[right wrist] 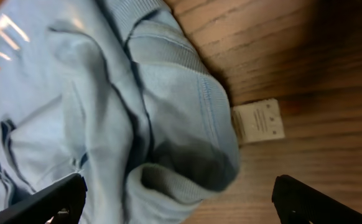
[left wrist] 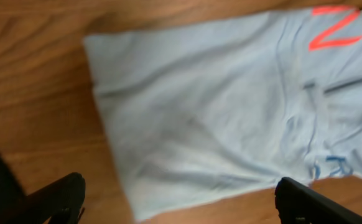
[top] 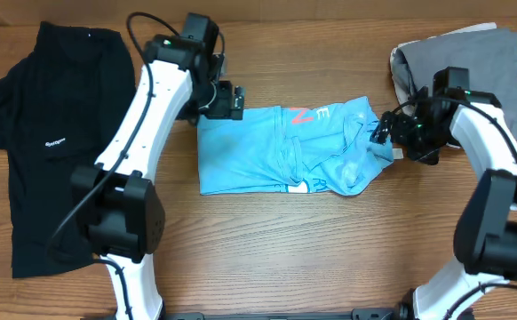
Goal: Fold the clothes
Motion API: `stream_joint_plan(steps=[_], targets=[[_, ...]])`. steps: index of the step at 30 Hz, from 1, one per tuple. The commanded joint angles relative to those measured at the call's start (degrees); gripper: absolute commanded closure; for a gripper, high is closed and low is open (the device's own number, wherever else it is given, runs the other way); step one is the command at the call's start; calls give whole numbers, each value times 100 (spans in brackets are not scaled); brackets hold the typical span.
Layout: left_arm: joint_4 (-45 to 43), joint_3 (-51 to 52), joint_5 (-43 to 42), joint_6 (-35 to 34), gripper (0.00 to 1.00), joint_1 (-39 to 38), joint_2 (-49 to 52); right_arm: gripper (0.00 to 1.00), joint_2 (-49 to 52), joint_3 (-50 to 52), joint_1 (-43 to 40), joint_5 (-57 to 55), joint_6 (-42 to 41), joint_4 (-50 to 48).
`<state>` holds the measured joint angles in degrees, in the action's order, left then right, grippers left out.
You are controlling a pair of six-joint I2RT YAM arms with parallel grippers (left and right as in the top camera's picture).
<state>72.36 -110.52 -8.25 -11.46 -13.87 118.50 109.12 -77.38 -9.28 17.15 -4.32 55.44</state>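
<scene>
Wood-grain table (top: 267, 258) carries the blue shirt (top: 276, 147) at its centre, lying as a rough rectangle. Its right end is bunched and rumpled, and the white tag (right wrist: 259, 121) pokes out there. Your left gripper (top: 227, 100) hangs over the shirt's upper-left corner, fingers spread wide and empty. Your right gripper (top: 383, 132) sits just beside the crumpled end, equally wide and empty. I judge you should smooth that bunch first: pinch the ribbed edge, draw it outward, then fold. Keep off the black garment (top: 50, 133) and grey garment (top: 472, 58).

L claw (top: 230, 100) at top-left corner of blue shirt (top: 258, 156); R claw (top: 381, 132) at its crumpled right end
</scene>
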Motion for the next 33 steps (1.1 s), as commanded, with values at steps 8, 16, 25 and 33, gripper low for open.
stream_joint_plan(steps=[8,16,25,33], targets=[[365,-70,133,273,0,487,-87,0,356,17,33,247,160,-184],[374,-70,140,382,0,492,-87,0,758,17,28,619,313,-358],[369,-70,138,424,0,490,-87,0,911,17,83,2155,461,-417],[372,-70,138,424,0,490,-87,41,920,17,313,2151,479,-365]])
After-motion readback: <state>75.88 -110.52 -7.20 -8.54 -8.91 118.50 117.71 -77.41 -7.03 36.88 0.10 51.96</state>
